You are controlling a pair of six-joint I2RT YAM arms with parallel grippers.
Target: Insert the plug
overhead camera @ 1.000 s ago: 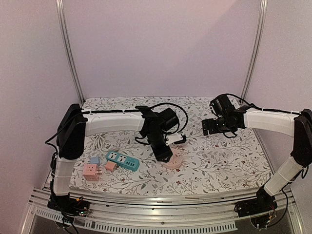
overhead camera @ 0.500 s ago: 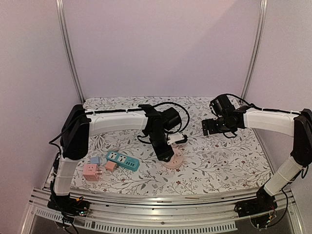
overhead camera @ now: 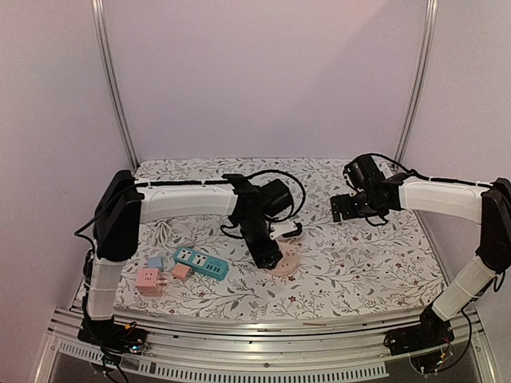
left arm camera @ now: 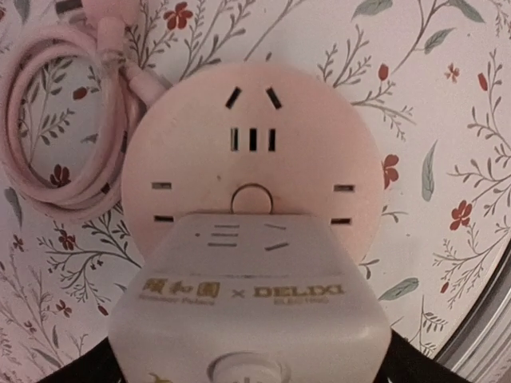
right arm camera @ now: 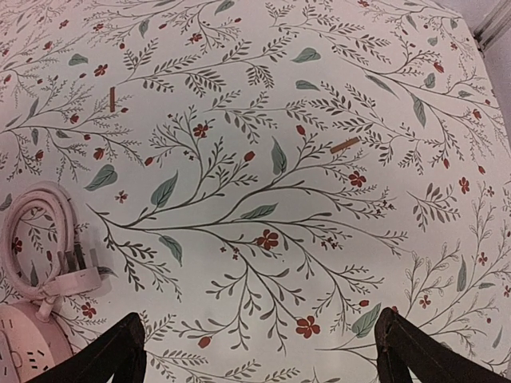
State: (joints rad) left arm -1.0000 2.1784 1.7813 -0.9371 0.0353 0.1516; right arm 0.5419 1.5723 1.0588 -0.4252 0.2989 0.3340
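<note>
A white plug block (left arm camera: 247, 303) with gold lettering stands over the near part of a round pink socket (left arm camera: 251, 152). I cannot see whether its pins are seated in the socket. My left gripper (left arm camera: 251, 367) is open, one black finger low at each side of the block. From above, the white plug (overhead camera: 281, 232) sits by the left gripper (overhead camera: 275, 243), over the pink socket (overhead camera: 285, 264). My right gripper (right arm camera: 259, 351) hangs open over bare cloth, at the table's right (overhead camera: 345, 209). The pink socket (right arm camera: 24, 351) shows in its lower left corner.
The socket's pink cord (left arm camera: 56, 159) lies coiled beside it, ending in its own pink plug (right arm camera: 76, 271). At the front left lie a teal power strip (overhead camera: 200, 262), a pink cube adapter (overhead camera: 149, 281) and two small cubes (overhead camera: 155, 262). Side rails (overhead camera: 415, 80) flank the floral cloth.
My left gripper's jaws have spread apart from the white plug block, and the arm has shifted slightly left. The right arm has not moved.
</note>
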